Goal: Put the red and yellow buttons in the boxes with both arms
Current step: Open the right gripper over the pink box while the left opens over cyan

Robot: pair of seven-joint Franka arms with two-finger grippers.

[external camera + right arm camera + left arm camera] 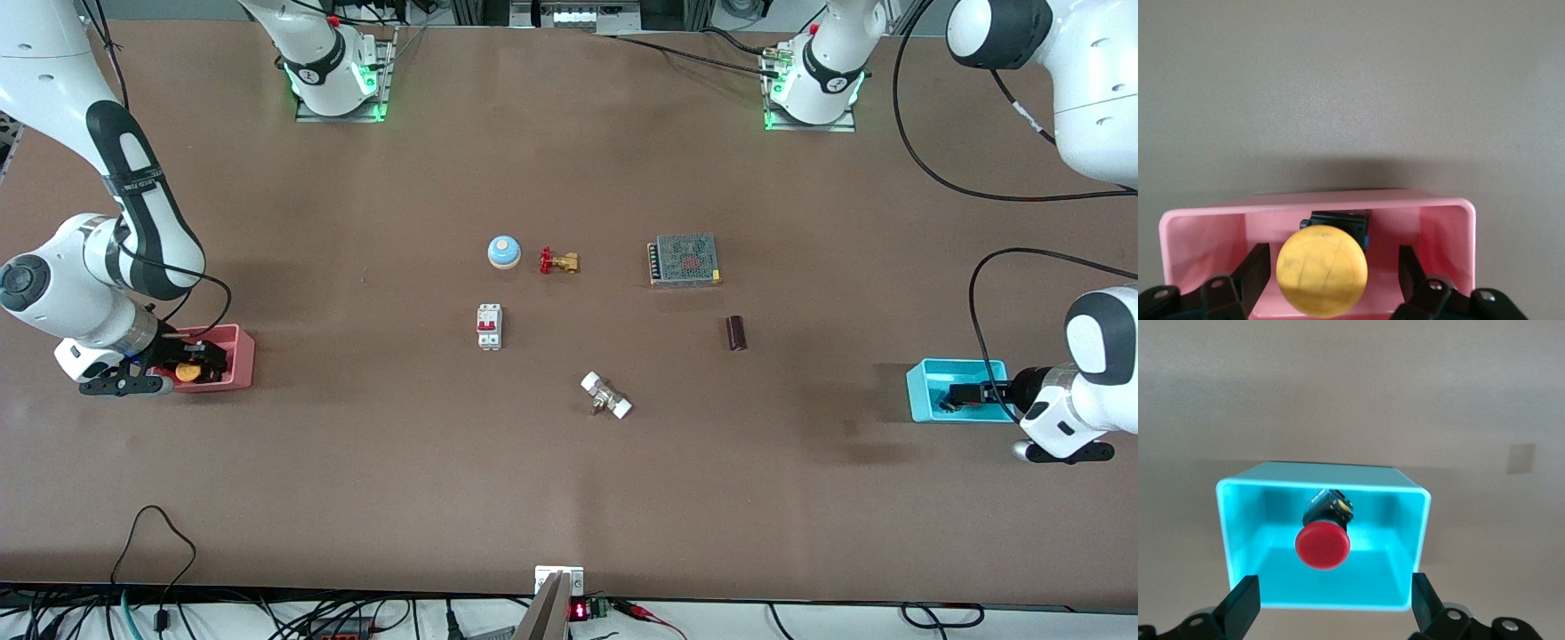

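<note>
Brown tabletop [356,462] carries two small plastic bins, one at each arm's end. The pink-red rectangular bin [242,357] sits toward the right arm's end, and the yellow-capped push button on a black base [1322,270] lies inside it. The right pincer [1331,279] is over this bin; its fingers [1255,270] stand open on each side of the yellow cap and do not touch it.

The cyan rectangular bin [1418,520] sits toward the left arm's end. The red-capped push button on a black base [1323,545] lies tilted inside it. The left pincer [1331,603] is over the rim of the cyan bin, its fingers [1241,605] wide apart and holding nothing.

Near the middle of the tabletop stand a blue domed bell [503,252] and, beside it, a brass valve with a red handle [558,261].
</note>
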